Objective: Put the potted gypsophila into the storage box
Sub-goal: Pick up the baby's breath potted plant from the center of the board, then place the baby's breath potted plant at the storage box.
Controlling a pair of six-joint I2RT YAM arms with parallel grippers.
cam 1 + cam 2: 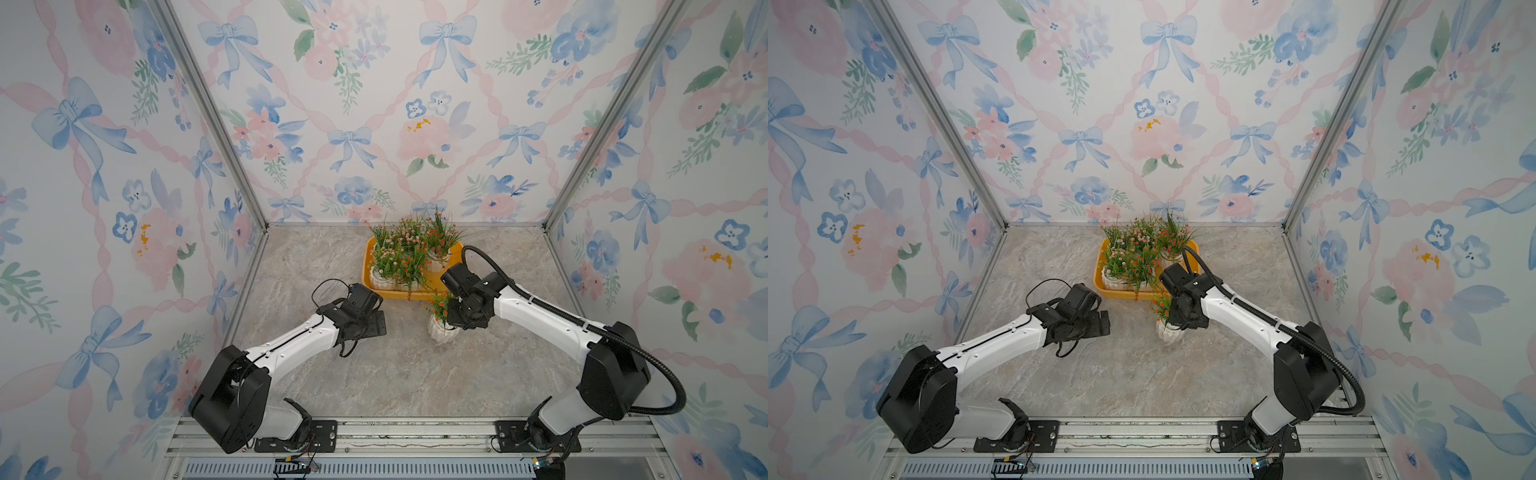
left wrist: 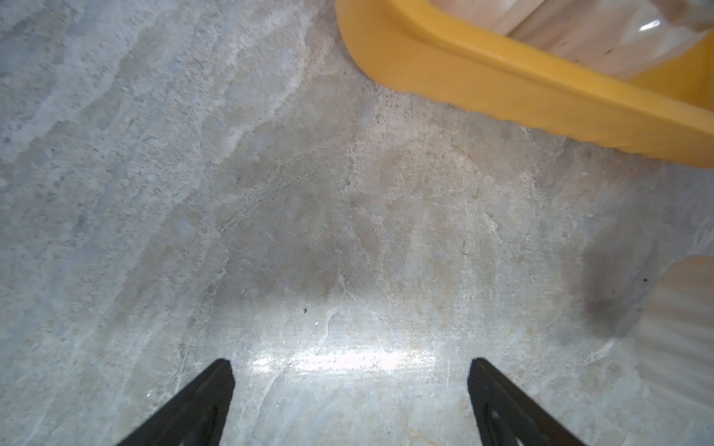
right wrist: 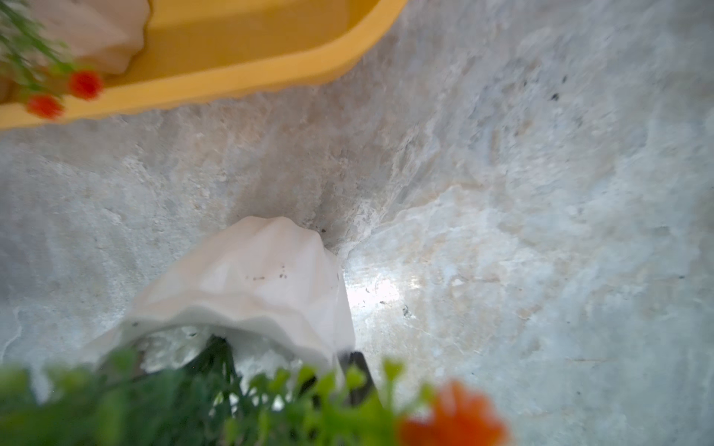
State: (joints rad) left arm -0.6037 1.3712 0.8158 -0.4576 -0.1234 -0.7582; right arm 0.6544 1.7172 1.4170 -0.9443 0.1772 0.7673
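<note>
The right hand is closed on the loose pot, at the rim. In the right wrist view one black finger lies against the outside of the white wall, and a dark part shows inside the rim under the green sprigs, so the hand pinches the wall between them. This pot has orange-red flowers. It is on the desk just in front of the box, near its front right part, and it leans a little. Its base is down at the desk surface; I cannot tell if it really touches.

The box is yellow-orange and stands at the back of the desk, close to the rear wall. Five pots are inside it, packed close together, with pink flowers more to the left and back, and orange-red ones to the right and front. The front right corner of the box is bare.

The left hand is wide open and holds nothing. It hangs over bare desk, in front of the box's front left corner and apart from it. In the left wrist view the two black tips stand far from each other, with only the grey stone pattern between them.
</note>
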